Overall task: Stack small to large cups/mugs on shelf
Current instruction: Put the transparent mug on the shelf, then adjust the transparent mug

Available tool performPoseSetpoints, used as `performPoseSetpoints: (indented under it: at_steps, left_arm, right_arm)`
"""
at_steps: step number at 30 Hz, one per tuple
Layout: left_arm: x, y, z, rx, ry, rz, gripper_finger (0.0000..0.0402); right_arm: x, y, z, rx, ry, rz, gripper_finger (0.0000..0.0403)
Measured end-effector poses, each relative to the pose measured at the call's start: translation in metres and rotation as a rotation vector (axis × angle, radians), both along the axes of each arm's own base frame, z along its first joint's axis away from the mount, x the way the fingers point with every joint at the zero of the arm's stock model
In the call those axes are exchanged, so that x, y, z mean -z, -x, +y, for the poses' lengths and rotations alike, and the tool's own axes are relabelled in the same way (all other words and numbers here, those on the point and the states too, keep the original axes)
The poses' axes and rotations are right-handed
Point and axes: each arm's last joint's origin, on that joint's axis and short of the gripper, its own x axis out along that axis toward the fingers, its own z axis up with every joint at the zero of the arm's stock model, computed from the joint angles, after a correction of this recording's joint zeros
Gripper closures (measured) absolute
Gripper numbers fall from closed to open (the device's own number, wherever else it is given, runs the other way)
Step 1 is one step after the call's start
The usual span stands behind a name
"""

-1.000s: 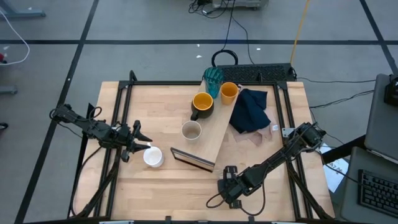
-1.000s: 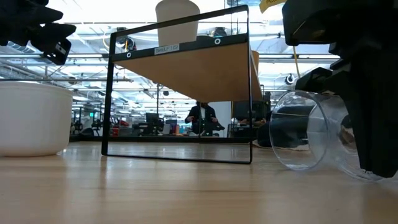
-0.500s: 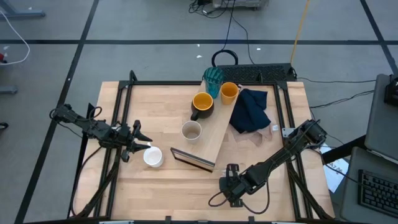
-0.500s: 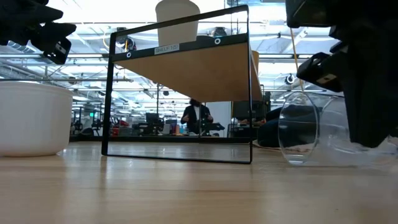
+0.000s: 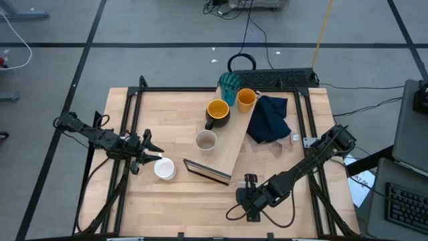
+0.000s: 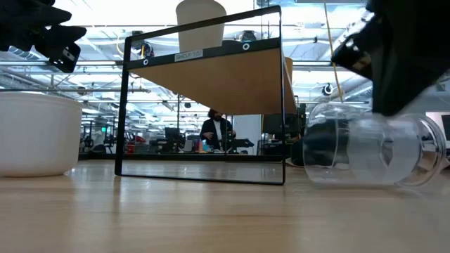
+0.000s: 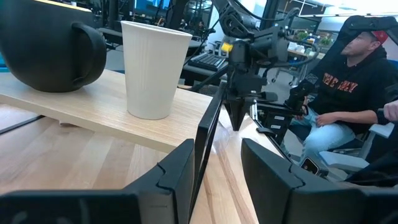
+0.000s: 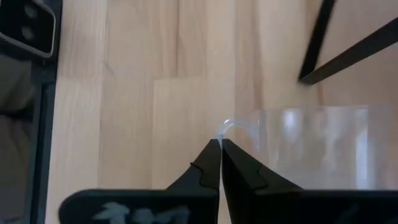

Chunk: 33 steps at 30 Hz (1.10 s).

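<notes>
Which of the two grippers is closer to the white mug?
The left. The left gripper sits open right beside the white mug, just left of it. The right gripper is shut, far across the table by the clear glass lying on its side.

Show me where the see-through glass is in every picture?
High view: hard to pick out; it should lie by the right gripper, near the table's front edge.
Low view: clear glass lying on its side, at the right.
Left wrist view: not in it.
Right wrist view: its rim touches the shut fingertips.
Shared landmark: the shelf, whose dark end edge shows beside the glass.
</notes>
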Motion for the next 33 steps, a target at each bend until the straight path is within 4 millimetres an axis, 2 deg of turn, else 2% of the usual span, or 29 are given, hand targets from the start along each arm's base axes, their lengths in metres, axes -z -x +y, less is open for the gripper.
performPoseSetpoints:
  at_steps: [20, 33]
  left_arm:
    - [0.0, 0.0, 0.0, -0.001, 0.006, 0.0, 0.0268]
    - [0.0, 0.0, 0.0, 0.0, 0.007, 0.001, 0.0268]
  right_arm:
    - [-0.005, 0.003, -0.001, 0.023, 0.028, -0.02, 0.0402]
    - [-0.024, 0.009, -0.006, 0.072, 0.074, -0.1, 0.0402]
